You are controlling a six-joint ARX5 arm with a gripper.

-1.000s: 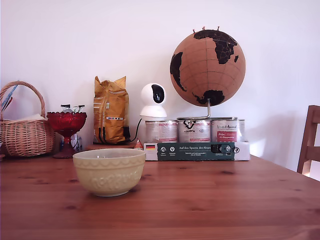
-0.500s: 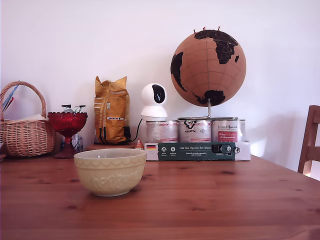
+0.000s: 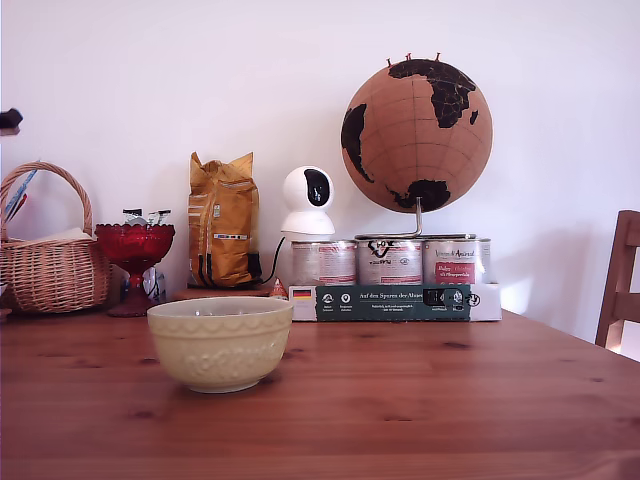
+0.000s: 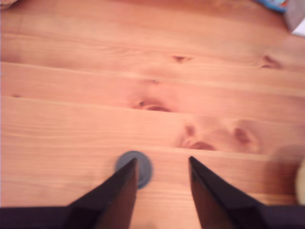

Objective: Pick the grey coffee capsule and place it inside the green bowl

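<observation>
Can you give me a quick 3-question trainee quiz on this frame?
1. True or false: in the wrist view, the hand is open above the wooden table.
2. In the wrist view, the grey coffee capsule is: A) centred between the fingers B) partly behind one finger C) lifted clear.
3. In the exterior view, what stands behind the green bowl toward that view's left?

Key: 1 true. 2 B. 3 the red footed dish, beside the wicker basket.

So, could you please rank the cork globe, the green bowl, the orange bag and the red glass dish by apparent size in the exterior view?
1. Cork globe
2. Green bowl, though it sits nearest the camera, so its true size is unsure
3. Orange bag
4. Red glass dish
</observation>
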